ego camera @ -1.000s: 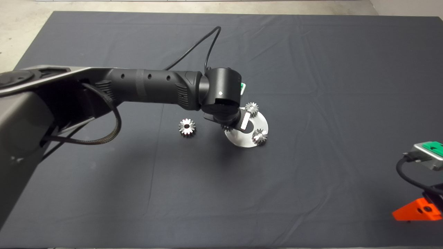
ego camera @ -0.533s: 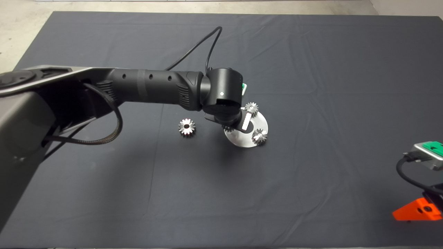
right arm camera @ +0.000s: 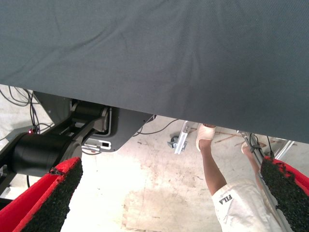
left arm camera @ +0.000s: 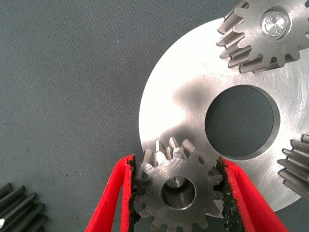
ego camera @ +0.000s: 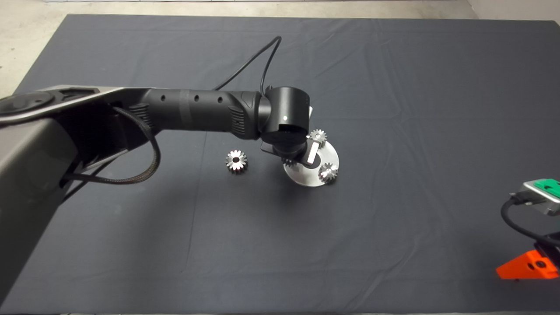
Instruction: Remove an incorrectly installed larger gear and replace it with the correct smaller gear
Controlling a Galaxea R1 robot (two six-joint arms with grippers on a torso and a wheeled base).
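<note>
Small gear (left arm camera: 177, 193) level just above the plate (left arm camera: 178, 111) rim, hole up, pinched dead centre in the left end effector (left arm camera: 177, 166). Big gear (ego camera: 236, 160) apart on the surface (ego camera: 393, 87). Right end effector (right arm camera: 171, 186) spread wide, parked far away.

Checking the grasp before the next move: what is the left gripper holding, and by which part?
The left gripper clamps a gear by opposite teeth, at the disc.

The round plate (left arm camera: 174, 104) is brushed metal with a soft sheen, the smaller gear (left arm camera: 176, 188) above it dull machined metal, the red fingers (left arm camera: 113, 193) smooth glossy plastic lined with rough crumbly black pads (left arm camera: 129, 203), and the mat (ego camera: 393, 87) matt dark woven cloth, faintly creased
</note>
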